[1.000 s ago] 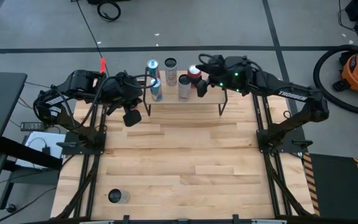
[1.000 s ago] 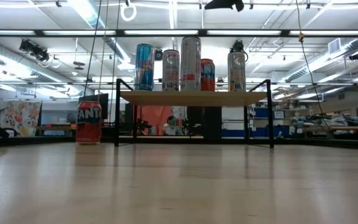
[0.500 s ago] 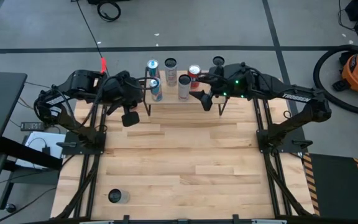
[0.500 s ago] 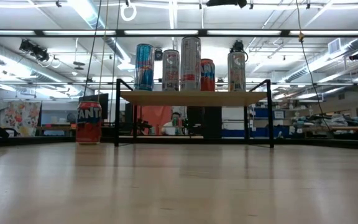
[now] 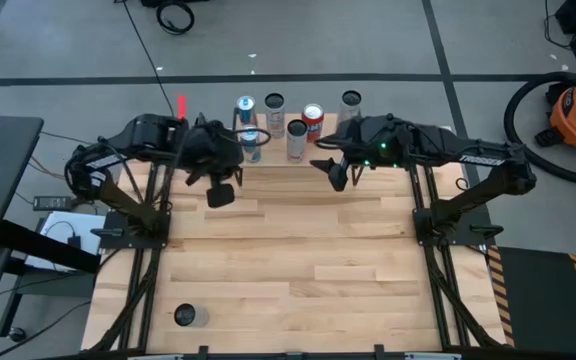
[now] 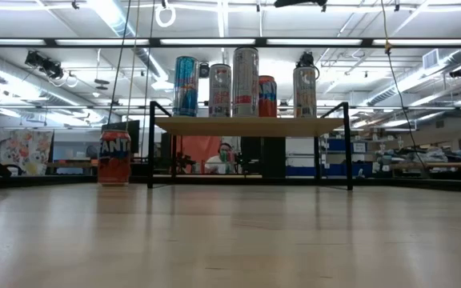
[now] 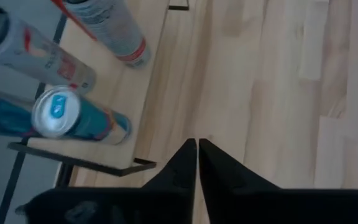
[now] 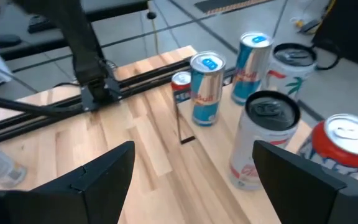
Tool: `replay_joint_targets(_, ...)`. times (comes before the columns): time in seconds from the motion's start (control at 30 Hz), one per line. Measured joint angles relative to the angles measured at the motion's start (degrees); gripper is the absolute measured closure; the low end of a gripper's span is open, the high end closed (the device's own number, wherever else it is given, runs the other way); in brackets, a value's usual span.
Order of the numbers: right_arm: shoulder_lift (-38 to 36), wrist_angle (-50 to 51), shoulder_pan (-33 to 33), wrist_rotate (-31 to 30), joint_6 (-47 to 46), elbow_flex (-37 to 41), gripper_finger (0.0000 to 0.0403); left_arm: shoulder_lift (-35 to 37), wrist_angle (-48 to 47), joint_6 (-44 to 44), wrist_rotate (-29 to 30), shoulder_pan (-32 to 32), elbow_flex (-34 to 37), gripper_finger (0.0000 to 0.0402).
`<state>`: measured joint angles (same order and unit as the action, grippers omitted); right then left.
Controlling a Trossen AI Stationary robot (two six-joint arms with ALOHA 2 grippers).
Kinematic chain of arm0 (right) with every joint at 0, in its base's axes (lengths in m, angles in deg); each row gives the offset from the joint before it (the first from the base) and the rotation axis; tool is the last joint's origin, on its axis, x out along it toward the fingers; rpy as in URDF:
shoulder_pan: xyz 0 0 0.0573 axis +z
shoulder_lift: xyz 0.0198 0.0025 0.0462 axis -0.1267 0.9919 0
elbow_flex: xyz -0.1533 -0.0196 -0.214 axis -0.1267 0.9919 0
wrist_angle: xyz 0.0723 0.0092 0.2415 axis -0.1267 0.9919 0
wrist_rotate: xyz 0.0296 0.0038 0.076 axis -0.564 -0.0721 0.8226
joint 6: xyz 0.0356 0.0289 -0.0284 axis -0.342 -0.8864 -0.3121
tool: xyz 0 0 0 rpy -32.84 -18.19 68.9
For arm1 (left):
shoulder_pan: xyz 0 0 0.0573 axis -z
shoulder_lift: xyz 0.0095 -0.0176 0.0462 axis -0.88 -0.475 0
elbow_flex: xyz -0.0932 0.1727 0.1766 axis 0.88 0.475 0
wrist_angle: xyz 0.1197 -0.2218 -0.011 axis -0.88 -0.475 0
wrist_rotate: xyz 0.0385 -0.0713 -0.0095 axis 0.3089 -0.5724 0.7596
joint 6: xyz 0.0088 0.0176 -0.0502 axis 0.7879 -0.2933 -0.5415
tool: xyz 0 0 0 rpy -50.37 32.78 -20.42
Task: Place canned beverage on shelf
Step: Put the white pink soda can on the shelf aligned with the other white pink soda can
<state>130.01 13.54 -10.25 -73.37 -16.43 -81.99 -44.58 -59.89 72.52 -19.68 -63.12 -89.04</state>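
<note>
Fanta can [image 6: 114,158]: orange, upright on the tabletop [image 5: 298,260] outside the shelf's left leg, not yet shelved; probably next to be lifted.
Left gripper [image 5: 222,194]: fingers pressed together, holding nothing, hovering over bare wood just in front of the shelf's left end.
Shelf [image 6: 250,126]: six cans upright in two rows, well apart from the edge so they stay stable.
Right gripper [image 5: 335,173]: spread wide and empty, just in front of the shelf; the red can [image 8: 342,155] nearest it stands free, which suggests a finished placement.
Silver-grey can [image 5: 187,316]: near table edge, well apart from both.
</note>
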Motion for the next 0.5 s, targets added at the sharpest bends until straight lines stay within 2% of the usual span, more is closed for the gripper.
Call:
replay_joint_targets(0.13, -0.2, 0.0, 1.6, -3.4, 1.9, 0.0, 0.0067, -1.6, 0.2, 0.0, -0.1, 0.0, 0.0, 0.0334)
replay_joint_targets(0.5, -0.6, 1.1, 4.0, -4.9, 3.5, 0.0, 0.0067, -6.7, 2.6, 3.4, -1.6, 0.2, 0.0, 0.0214)
